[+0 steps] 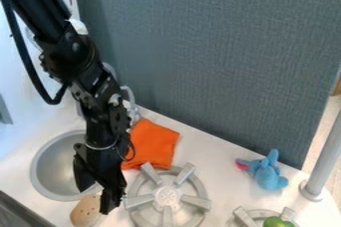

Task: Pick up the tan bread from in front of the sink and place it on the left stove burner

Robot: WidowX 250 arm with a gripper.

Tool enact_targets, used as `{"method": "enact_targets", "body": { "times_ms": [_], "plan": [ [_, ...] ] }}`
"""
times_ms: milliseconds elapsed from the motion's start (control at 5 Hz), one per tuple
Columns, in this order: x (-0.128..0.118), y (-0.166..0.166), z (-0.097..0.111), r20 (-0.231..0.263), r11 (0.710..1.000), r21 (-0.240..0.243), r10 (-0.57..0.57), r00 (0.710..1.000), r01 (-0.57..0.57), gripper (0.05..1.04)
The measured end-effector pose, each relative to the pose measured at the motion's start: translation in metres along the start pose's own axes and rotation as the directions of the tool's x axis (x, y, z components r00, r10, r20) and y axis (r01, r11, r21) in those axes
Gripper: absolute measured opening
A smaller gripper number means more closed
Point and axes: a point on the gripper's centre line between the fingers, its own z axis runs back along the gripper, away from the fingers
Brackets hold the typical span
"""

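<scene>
Gaping at the sink's (55, 169) edge, the gripper (93, 202) seems empty near a wooden spatula (84, 212).

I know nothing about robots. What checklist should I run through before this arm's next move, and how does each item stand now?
1. End effector open: ok, its fingers are spread.
2. Spatula well away from the end effector: not ok, it is right by the fingertips.
3. Fingertips touching the spatula: cannot tell from this angle.
4. Orange cloth free of the arm: cannot tell, the arm covers its edge.
5. Blue toy well away from the arm: ok, it is off beyond the large burner.
</scene>
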Motion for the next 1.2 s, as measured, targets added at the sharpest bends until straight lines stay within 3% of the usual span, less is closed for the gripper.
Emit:
{"method": "enact_targets", "body": {
  "times_ms": [400,800,1000,1200],
  "plan": [
    [-0.006,0.006,-0.005,-0.041,0.999,0.003,0.044,0.998,-0.044,1.003],
    [-0.012,0.019,-0.034,-0.163,0.991,0.047,0.130,0.978,-0.124,1.003],
    [-0.011,0.010,-0.045,-0.196,0.991,0.033,0.134,0.971,-0.131,1.003],
    [-0.012,0.004,-0.053,-0.236,0.991,0.047,0.130,0.963,-0.122,1.003]
  ]
}}
